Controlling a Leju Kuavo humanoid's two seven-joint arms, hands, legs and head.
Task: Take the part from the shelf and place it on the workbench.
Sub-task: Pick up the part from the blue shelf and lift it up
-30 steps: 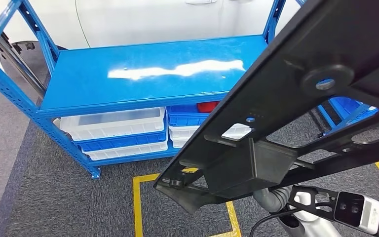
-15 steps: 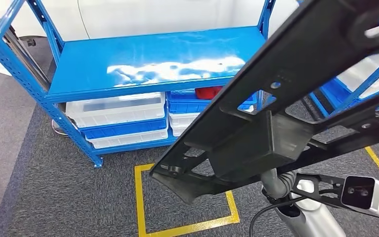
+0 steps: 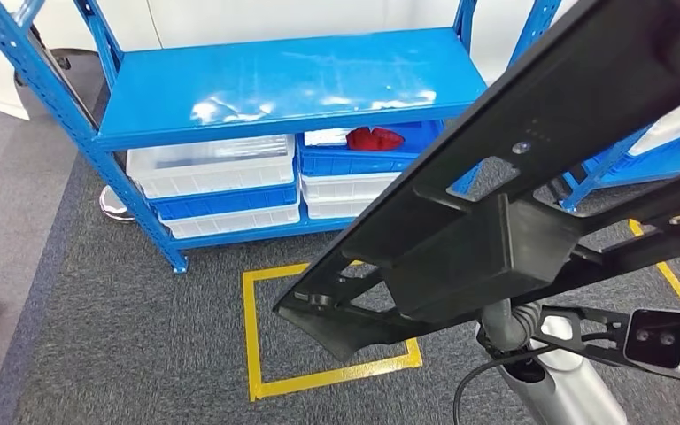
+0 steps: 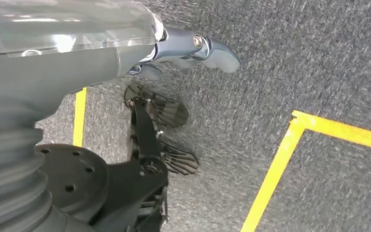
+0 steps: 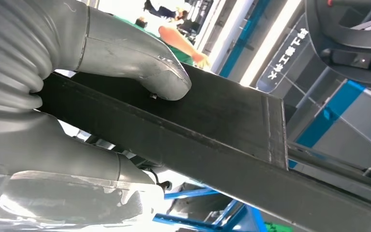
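The part (image 3: 496, 239) looks like matt black plastic. The shelf (image 3: 292, 84) is shiny blue painted metal. The floor (image 3: 124, 345) is rough grey carpet — with smooth yellow tape (image 3: 250, 336).

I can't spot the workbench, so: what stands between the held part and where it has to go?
That cannot be judged: no workbench is in these views. The right hand grips the black part above carpet, apart from the blue shelf.
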